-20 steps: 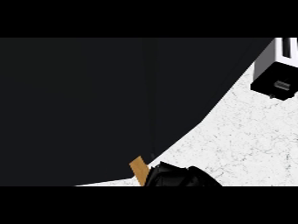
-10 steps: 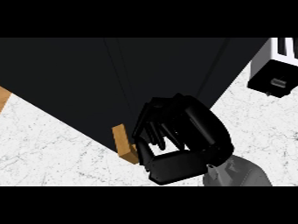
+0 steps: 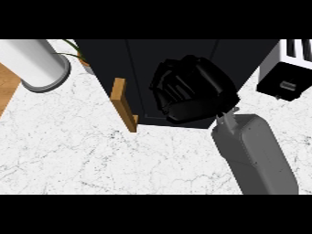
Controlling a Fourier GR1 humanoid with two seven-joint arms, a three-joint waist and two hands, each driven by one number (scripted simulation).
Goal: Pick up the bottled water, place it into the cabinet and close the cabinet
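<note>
While the toaster (image 3: 290, 68) sits at the counter's (image 3: 57, 146) right edge, the right hand (image 3: 192, 89), fingers curled, covers the black cabinet (image 3: 131, 64).

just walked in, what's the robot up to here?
The right hand is raised in front of the black cabinet, fingers curled; whether it holds anything can't be seen. A wooden handle sticks out at the cabinet's left. No bottled water is visible. A toaster stands to the right, a white cylinder to the left.

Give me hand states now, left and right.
Left hand: not in view.
Right hand: in front of the dark cabinet; open or closed cannot be told, no bottle visible.
</note>
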